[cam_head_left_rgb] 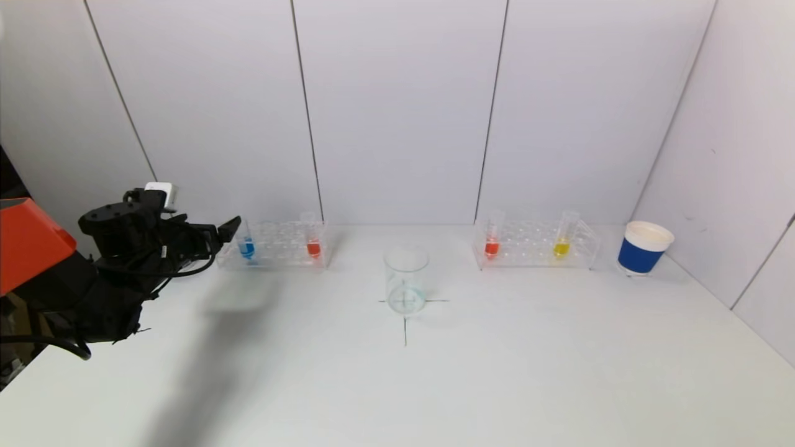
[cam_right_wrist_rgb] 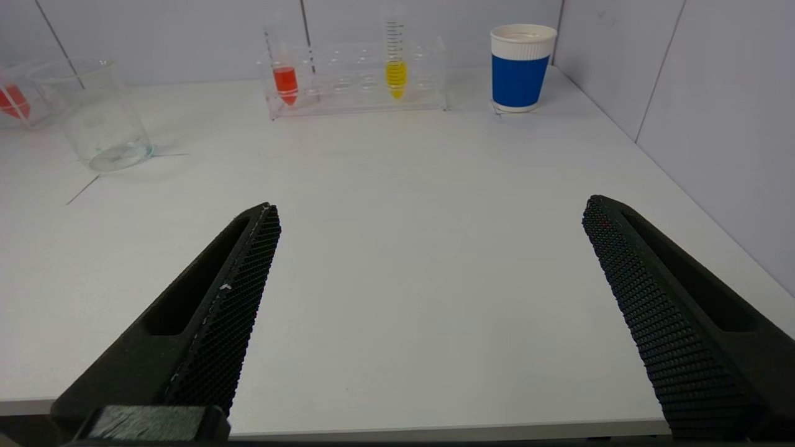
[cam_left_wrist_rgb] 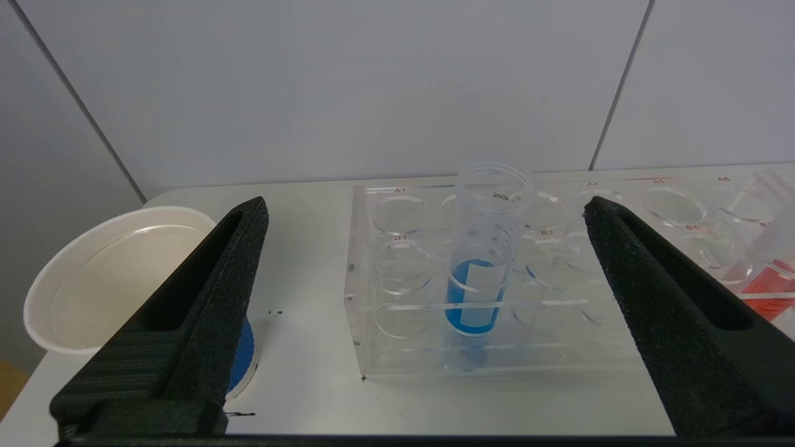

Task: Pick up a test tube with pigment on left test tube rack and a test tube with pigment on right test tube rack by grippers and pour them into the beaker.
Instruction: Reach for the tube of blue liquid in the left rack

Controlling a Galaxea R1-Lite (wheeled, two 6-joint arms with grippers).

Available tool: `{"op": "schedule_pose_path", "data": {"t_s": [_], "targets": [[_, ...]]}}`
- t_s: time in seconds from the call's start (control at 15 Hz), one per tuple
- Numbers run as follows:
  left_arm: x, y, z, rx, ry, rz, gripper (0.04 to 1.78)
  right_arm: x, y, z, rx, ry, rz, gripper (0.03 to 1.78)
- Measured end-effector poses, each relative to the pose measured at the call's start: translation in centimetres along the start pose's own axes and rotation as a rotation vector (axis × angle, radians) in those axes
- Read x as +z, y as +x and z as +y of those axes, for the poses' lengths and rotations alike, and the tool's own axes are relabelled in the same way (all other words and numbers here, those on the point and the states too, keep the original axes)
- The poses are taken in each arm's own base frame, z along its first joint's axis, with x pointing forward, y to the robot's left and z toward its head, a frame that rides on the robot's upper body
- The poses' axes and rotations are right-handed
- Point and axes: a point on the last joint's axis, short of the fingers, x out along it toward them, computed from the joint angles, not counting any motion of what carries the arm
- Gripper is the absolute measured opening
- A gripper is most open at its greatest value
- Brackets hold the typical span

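The left clear rack holds a tube with blue pigment and one with red pigment. The right rack holds a red tube and a yellow tube. A clear glass beaker stands between them on a cross mark. My left gripper is open and hovers just in front of the blue tube, which stands upright in the rack between the jaws. My right gripper is open and empty near the table's front edge; it is out of the head view.
A blue and white paper cup stands right of the right rack. A second such cup stands left of the left rack. Grey walls close the back and right side.
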Motion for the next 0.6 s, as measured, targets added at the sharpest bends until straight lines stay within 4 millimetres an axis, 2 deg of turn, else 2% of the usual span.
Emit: {"op": "schedule_pose_path", "data": {"t_s": [0.6], "targets": [[-2.3, 2.7, 0.4, -0.003, 0.032, 0.000, 1.77, 0.0, 0.0, 0.0, 0.000, 0.000, 0.000, 1.77]]}}
